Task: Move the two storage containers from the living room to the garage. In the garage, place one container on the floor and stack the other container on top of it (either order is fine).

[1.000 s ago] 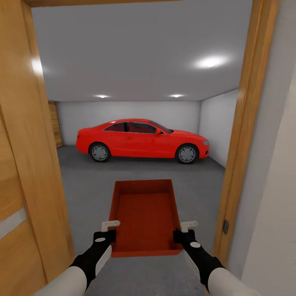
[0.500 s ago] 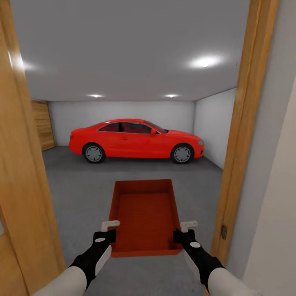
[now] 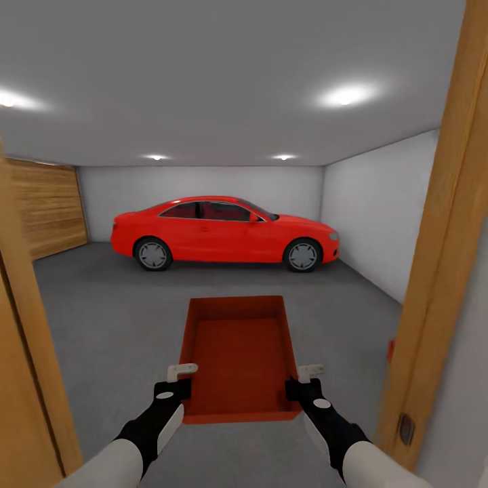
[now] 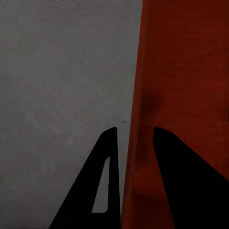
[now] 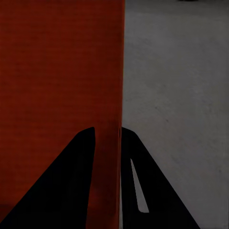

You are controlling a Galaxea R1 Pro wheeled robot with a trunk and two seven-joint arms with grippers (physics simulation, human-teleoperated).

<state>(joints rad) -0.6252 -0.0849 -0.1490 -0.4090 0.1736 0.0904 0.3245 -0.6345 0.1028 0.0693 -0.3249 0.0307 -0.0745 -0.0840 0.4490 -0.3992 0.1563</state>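
The storage container (image 3: 240,356) is held above the floor (image 3: 115,318), near the robot, between the left tool (image 3: 177,381) at its left wall and the right tool (image 3: 303,381) at its right wall. Each tool has one finger inside the wall and one outside. A door frame (image 3: 440,271) stands near on the right, another post (image 3: 27,352) near on the left. Far ahead, a car (image 3: 224,234) sits before the back wall (image 3: 203,183). A plank door (image 3: 47,213) lines the far left.
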